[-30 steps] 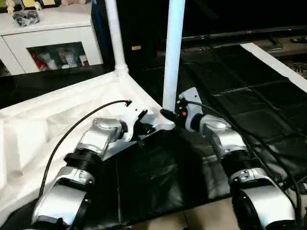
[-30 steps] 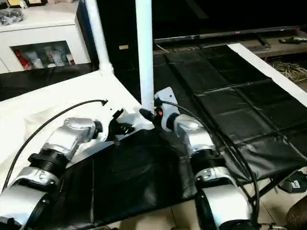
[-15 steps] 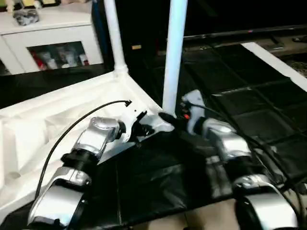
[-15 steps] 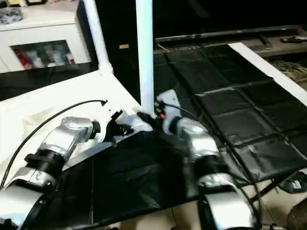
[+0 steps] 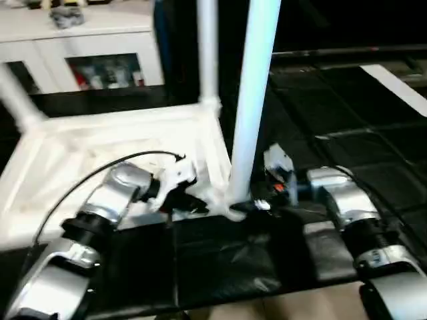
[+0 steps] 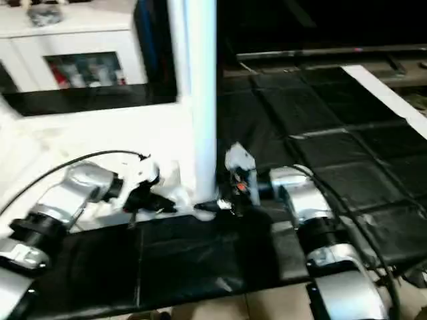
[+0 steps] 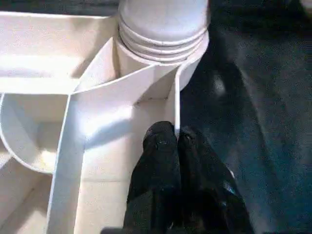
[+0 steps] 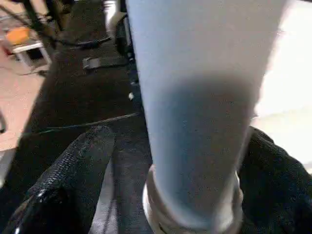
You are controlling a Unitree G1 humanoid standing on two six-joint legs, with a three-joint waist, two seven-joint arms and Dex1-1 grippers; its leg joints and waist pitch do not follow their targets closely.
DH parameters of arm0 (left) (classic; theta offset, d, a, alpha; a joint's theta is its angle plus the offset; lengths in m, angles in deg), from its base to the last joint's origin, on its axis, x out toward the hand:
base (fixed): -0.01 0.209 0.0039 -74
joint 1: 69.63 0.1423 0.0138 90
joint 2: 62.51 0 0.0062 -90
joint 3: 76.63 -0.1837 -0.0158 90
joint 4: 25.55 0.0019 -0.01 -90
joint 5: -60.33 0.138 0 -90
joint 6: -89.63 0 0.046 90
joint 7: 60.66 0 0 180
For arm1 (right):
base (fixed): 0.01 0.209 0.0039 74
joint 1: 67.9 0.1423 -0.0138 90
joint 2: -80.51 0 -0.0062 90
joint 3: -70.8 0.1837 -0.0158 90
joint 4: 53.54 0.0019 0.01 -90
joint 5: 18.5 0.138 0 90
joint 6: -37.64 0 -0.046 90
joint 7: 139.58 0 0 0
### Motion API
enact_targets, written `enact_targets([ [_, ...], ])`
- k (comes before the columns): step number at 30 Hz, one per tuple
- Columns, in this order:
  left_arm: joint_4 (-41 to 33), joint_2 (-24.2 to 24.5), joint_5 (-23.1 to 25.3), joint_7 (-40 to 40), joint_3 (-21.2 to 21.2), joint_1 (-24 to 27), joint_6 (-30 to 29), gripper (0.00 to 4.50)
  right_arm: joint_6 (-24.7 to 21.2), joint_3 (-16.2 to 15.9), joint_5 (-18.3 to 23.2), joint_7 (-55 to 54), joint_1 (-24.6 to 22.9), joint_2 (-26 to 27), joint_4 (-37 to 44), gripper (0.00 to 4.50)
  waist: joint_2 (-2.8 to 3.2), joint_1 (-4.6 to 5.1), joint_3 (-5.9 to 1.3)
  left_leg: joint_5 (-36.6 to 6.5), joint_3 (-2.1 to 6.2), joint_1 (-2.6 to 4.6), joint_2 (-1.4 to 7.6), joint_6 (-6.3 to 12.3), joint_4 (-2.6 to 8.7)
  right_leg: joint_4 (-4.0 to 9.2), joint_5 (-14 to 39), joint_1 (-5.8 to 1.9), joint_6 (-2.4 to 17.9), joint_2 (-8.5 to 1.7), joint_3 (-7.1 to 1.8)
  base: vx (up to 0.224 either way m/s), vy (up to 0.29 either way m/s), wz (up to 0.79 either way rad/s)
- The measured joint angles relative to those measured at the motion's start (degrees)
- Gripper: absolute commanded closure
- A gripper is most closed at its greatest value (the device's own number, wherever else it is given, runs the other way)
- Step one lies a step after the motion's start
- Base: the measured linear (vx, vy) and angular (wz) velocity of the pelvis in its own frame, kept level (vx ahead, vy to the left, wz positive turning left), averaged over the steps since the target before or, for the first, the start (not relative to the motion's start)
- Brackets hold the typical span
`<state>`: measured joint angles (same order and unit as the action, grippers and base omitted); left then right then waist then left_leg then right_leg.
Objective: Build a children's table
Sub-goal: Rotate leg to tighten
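Observation:
The children's table top (image 5: 80,147) lies upside down on a black mat, white, with its ribbed underside up. A white leg (image 5: 253,100) stands upright in the near corner socket. A second leg (image 5: 207,53) rises from the far corner and a third (image 5: 17,100) at the far left. My right gripper (image 5: 252,205) is open around the near leg's base (image 8: 195,146), and the one finger (image 8: 73,165) stands clear of it. My left gripper (image 7: 175,139) is shut, its tips against the top's thin edge wall beside that socket (image 7: 161,34).
A white cabinet (image 5: 100,40) with glass doors stands at the back left. The black mat (image 5: 227,260) covers the work surface, with pale floor past its near edge. A white strip (image 5: 393,80) runs along the mat at the far right.
My right gripper's fingers have spread apart from the near leg. The whole picture has shifted, so the camera has moved. The left gripper stays shut at the rim.

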<state>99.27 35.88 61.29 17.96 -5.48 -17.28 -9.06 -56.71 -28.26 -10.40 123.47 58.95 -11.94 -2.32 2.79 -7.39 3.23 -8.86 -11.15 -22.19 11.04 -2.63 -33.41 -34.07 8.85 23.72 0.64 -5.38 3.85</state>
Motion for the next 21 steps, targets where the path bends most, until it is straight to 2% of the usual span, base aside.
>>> enact_targets([
  [2,-0.03,0.29,0.03,1.43,-0.44,0.00,0.93,4.50,0.75,-0.58,0.24,2.02,0.01,-0.29,-0.17,0.51,-0.01,-0.13,0.01,0.00,0.00,0.00,0.00,0.00,-0.06,-0.01,0.00,-0.02,0.00,0.00,-0.02,0.000,0.000,0.00],
  [4,-0.04,0.59,0.02,2.68,-1.06,0.00,1.69,4.50,1.61,-0.69,0.28,3.51,0.03,-0.31,-0.29,0.76,-0.03,-0.31,0.01,0.00,0.00,0.00,0.00,0.00,-0.06,-0.02,0.00,-0.02,0.00,0.00,-0.01,0.000,0.000,0.00],
  [9,-0.20,1.80,0.00,5.15,-2.14,-0.01,3.26,4.50,2.51,-2.16,0.29,6.74,1.10,-0.31,-1.81,1.02,-0.04,-0.72,0.01,0.00,0.01,0.01,0.03,0.00,-0.06,-0.08,0.00,-0.01,0.00,0.00,0.01,0.000,0.000,0.00],
  [10,-0.30,1.93,0.00,5.47,-2.34,-0.01,3.53,4.50,2.52,-2.32,0.29,7.08,1.11,-0.30,-1.98,1.23,-0.05,-0.79,0.00,0.00,0.01,0.01,0.03,0.00,-0.07,-0.08,0.00,-0.02,-0.01,0.00,0.01,0.000,0.000,0.00],
  [21,-0.76,2.22,0.00,7.12,-3.00,0.03,4.07,4.50,2.51,-3.52,1.17,8.41,1.68,-0.51,-3.13,2.02,-0.19,-0.88,0.03,0.00,0.00,0.00,0.03,0.01,-0.11,-0.08,0.01,-0.03,-0.01,0.00,0.00,0.000,0.000,0.00],
])
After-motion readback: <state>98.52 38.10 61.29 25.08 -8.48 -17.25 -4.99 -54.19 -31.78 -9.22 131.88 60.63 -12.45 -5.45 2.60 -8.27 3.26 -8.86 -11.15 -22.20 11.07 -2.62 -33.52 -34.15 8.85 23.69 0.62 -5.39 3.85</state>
